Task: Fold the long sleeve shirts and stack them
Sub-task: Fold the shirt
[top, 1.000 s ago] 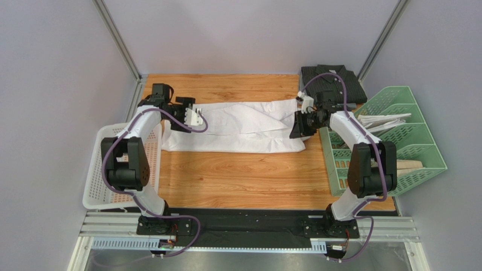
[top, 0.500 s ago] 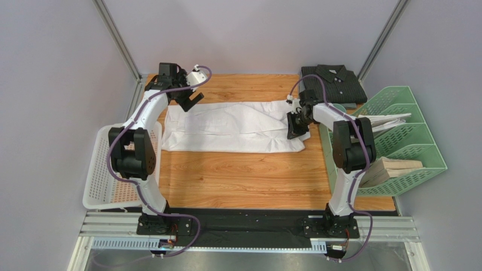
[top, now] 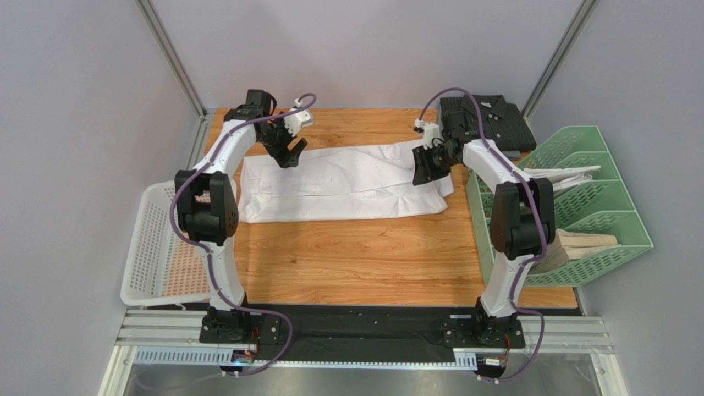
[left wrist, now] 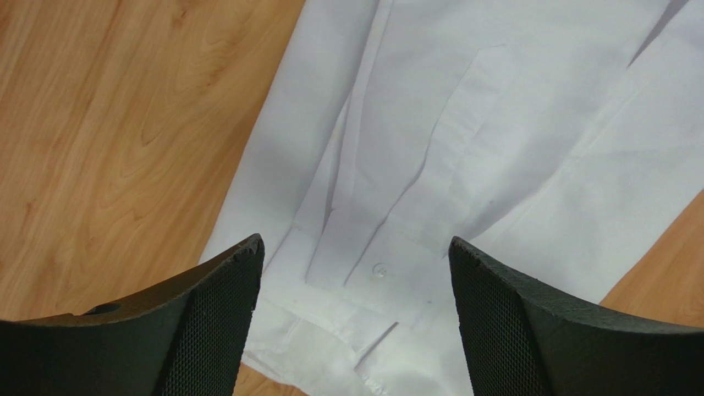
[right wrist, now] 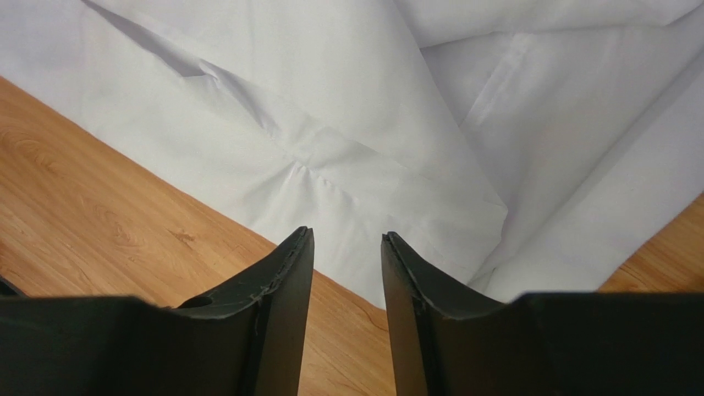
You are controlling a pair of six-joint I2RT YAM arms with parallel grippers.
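- White mesh basket: at the table's left edge, beside the left arm.
- Left gripper: jaws spread wide with nothing between them, above the left end of the white shirt.
- White shirt: laid lengthwise across the table's far half, creased, with one button showing.
- Right gripper: jaws narrowly parted, pinching nothing, over the white shirt's right edge.
- Dark shirt: folded, at the far right corner.
- Green tray rack: right of the table, holding white papers.

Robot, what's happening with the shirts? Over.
Left gripper open wide, right gripper open narrowly, both empty. White shirt spread out, dark shirt folded, far corner. Nothing blocking.
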